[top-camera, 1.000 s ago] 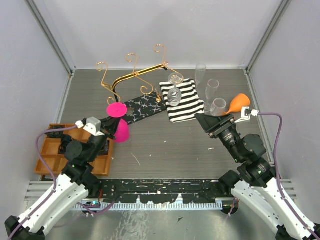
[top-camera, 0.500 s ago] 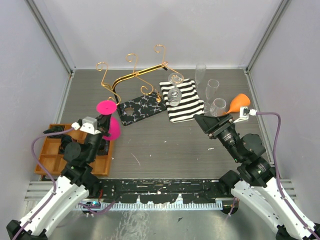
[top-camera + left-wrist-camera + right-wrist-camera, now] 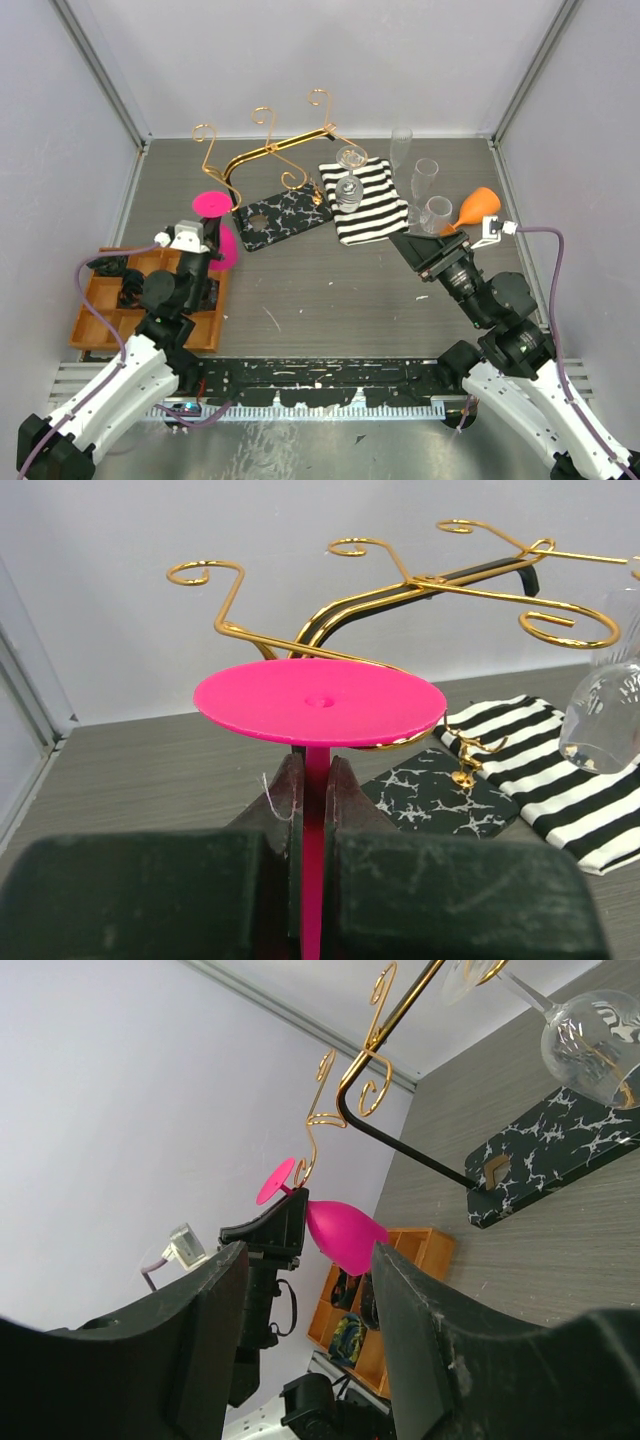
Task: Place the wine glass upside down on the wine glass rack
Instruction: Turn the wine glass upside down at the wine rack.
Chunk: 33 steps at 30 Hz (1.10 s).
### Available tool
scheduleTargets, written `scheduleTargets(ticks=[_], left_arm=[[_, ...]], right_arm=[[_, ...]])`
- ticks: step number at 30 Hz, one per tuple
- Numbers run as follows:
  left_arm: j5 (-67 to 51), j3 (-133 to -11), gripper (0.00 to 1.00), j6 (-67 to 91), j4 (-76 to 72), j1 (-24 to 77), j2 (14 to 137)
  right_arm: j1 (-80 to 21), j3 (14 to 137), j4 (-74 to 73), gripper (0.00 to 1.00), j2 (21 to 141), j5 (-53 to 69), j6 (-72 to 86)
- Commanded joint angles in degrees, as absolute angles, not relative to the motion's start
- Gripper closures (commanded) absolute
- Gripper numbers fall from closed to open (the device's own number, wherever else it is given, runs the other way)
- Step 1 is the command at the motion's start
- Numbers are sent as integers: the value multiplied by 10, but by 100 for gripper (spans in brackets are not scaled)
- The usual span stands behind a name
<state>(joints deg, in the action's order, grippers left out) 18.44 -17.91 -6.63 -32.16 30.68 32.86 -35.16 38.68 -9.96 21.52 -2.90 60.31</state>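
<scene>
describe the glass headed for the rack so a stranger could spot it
Find the gold wire rack with scroll hooks at the table's back left. By its left end, the left end effector holds a pink wine glass by the stem, foot up. Its opaque colour sets it apart: neighbouring glasses are clear.

Left wrist view: I can see only the foot and stem of the wine glass (image 3: 320, 700). Its bowl is hidden below the left gripper (image 3: 312, 775), whose body is a dark blur across the bottom edge. A clear glass (image 3: 603, 720) is cut off by the right edge.

Right wrist view: the wine glass rack (image 3: 560, 1150) runs off the top edge.

Top view: the contents of the orange tray (image 3: 92, 325) are too dark for me to identify.
</scene>
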Motion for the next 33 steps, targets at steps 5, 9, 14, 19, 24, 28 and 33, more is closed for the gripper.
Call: scheduleTargets(ticks=[5, 9, 14, 19, 24, 28, 33], left_arm=[[223, -188, 100, -90, -359, 293, 310], [215, -182, 100, -90, -374, 274, 326], [164, -183, 100, -83, -412, 229, 379], [74, -189, 100, -23, -460, 154, 427], [12, -196, 100, 13, -515, 105, 473], [-31, -199, 100, 21, -532, 93, 490], [-61, -194, 100, 31, -552, 87, 490]], right_arm=[[-353, 413, -95, 42, 213, -29, 587], [-353, 410, -96, 42, 218, -34, 585], [-353, 402, -98, 42, 212, -40, 577], [-353, 401, -104, 42, 205, -44, 574], [-353, 404, -109, 42, 205, -41, 571], [-353, 398, -118, 42, 198, -45, 571], [-353, 394, -120, 42, 192, -45, 574]])
